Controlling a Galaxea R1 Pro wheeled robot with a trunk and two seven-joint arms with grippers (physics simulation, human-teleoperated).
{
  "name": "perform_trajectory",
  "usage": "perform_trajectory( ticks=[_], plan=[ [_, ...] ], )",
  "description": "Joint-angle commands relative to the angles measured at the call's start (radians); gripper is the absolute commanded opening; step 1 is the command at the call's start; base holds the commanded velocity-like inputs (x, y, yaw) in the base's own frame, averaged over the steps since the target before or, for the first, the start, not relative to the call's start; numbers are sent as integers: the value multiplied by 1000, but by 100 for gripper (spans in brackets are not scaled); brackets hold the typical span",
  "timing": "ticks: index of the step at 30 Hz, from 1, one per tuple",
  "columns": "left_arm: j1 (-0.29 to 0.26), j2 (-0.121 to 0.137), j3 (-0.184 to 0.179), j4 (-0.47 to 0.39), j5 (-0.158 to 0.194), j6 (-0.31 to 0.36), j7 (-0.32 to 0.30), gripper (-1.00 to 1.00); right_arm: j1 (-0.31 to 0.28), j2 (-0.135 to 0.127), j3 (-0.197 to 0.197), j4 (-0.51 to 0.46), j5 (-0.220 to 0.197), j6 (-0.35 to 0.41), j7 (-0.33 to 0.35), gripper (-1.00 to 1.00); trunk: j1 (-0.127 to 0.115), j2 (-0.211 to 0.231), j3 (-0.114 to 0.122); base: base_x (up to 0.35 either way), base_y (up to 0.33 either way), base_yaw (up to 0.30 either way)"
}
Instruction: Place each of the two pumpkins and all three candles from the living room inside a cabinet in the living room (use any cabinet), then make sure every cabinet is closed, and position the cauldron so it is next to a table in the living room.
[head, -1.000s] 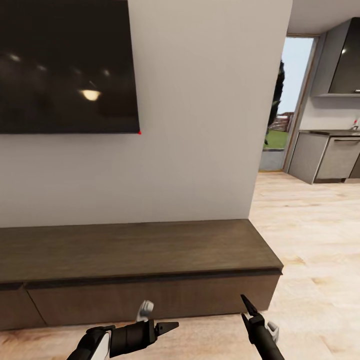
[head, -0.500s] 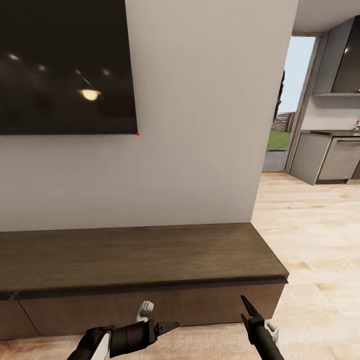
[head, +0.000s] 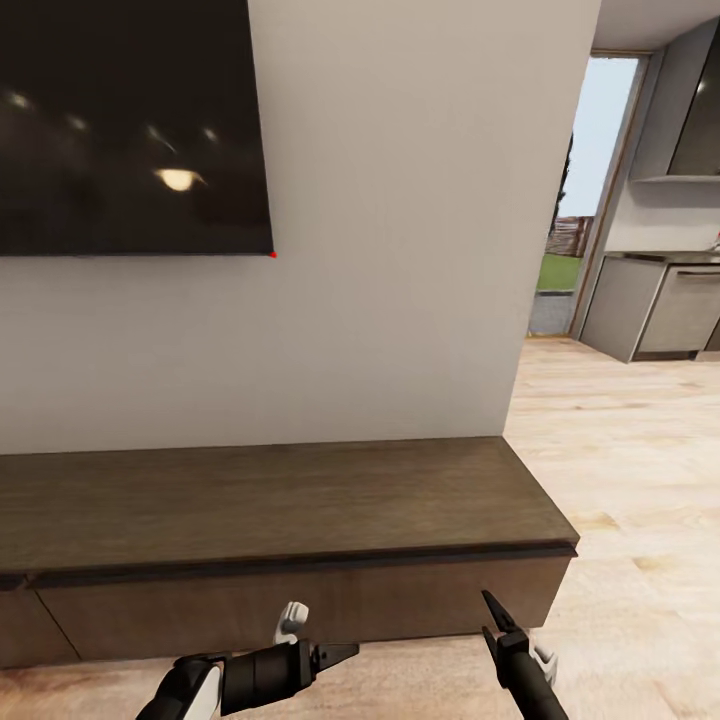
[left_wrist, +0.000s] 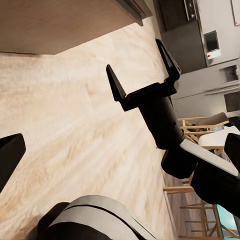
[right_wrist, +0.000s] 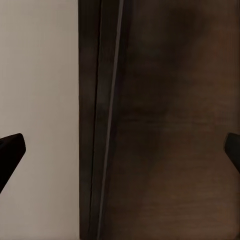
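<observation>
The view has been shifted slightly, so the closed cabinet (head: 290, 500) is seen lower centre, while the left gripper (head: 335, 655) and right gripper (head: 490, 615) are held released, empty, probably for approaching.

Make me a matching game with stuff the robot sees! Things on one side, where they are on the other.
Things:
1. TV
2. cabinet
3. doorway
4. right gripper

Places:
A. low against the wall
B. far right, grass beyond it
C. high on the wall
D. in front of the cabinet's right end

Pairs: 1-C, 2-A, 3-B, 4-D
</observation>
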Motion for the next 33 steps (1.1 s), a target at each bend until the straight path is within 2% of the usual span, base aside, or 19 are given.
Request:
perform_trajectory(
  ticks=[1,9,14,17,23,33],
  plan=[
    [0,0,-2,0,6,7,1,100,0,0,-1,1,-11,11,3,100,0,0,-1,0,0,0],
    [0,0,-9,0,7,7,1,100,0,3,0,-10,-17,15,-1,100,0,0,-1,0,0,0],
    [0,-1,-9,0,7,7,1,100,0,2,1,-12,-85,47,0,100,0,0,-1,0,0,0],
    [0,2,-9,0,7,7,1,100,0,1,2,-13,-105,63,2,100,0,0,-1,0,0,0],
    [0,3,-9,0,7,7,0,100,0,2,2,-12,-113,72,-1,100,2,-2,-24,0,0,0],
    [0,4,-9,0,8,7,-1,100,0,3,2,-13,-114,73,4,100,2,-2,-24,0,0,0]
  ],
)
